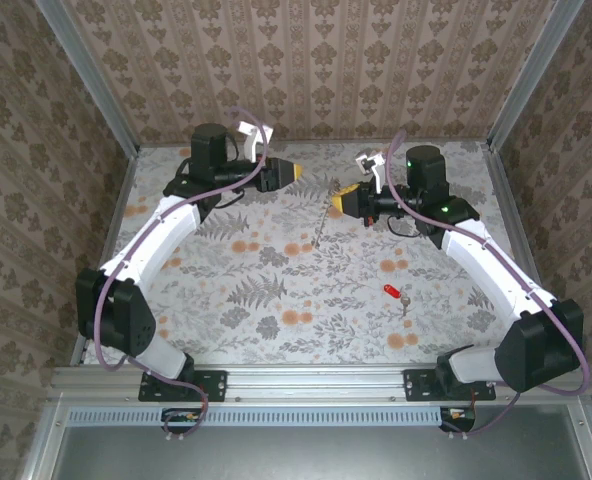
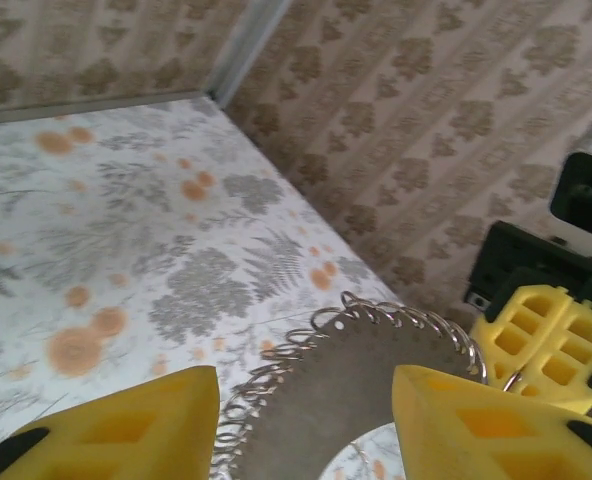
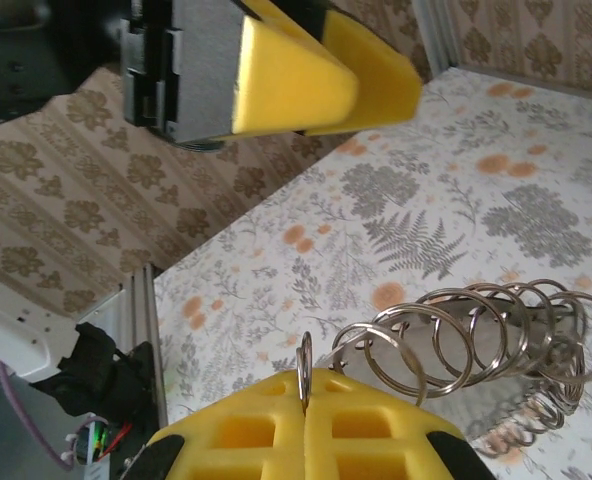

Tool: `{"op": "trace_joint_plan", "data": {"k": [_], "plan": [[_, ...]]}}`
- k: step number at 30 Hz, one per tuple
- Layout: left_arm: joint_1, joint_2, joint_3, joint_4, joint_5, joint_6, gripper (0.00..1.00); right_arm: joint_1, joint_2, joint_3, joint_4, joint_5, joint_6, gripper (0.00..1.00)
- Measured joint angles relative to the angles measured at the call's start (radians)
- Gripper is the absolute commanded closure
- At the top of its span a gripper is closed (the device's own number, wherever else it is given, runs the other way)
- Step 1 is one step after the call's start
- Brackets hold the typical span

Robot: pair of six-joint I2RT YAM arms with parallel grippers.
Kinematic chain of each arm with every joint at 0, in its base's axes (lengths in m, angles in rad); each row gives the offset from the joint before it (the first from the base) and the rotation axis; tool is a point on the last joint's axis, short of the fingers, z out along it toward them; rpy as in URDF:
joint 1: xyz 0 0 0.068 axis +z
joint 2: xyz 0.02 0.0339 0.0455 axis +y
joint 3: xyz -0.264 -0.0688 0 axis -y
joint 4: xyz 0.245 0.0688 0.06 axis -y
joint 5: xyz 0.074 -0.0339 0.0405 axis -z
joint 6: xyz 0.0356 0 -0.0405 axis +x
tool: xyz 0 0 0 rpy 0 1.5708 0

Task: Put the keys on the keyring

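The right end effector [image 3: 304, 405] has its two yellow fingers pressed together, and they are clamped on one ring of the keyring [image 3: 476, 335]. In the right wrist view, the other silvery rings hang to the right as a linked chain above the flowered table [image 3: 456, 190].

The left end effector [image 2: 304, 400] has its fingers apart. In the left wrist view, the chain of rings curves as an arch in the gap between them. I cannot tell whether the rings touch the left finger.

In the top view both end effectors [image 1: 294, 172] [image 1: 338, 200] face each other in the upper middle of the frame, and the keyring [image 1: 323, 222] hangs just below the right one. The key [image 1: 391, 291], with its red head, lies on the table [image 1: 276, 300] in the lower right part, well apart from both end effectors.
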Motion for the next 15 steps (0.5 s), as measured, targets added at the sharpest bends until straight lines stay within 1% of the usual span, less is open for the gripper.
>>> {"op": "trace_joint_plan", "data": {"k": [5,8,12,15], "plan": [[-0.022,0.028,0.023,0.031,0.121,-0.006,0.63,-0.001,0.01,0.011,0.029,-0.027,0.007,1.0],[-0.056,0.029,0.023,0.038,0.169,-0.006,0.66,-0.003,0.018,0.014,0.036,-0.034,0.013,1.0],[-0.108,0.029,0.023,0.04,0.205,-0.006,0.65,-0.005,0.027,0.015,0.043,-0.045,0.023,1.0],[-0.119,0.029,0.022,0.048,0.212,-0.006,0.63,-0.005,0.028,0.015,0.043,-0.051,0.026,1.0]]}}
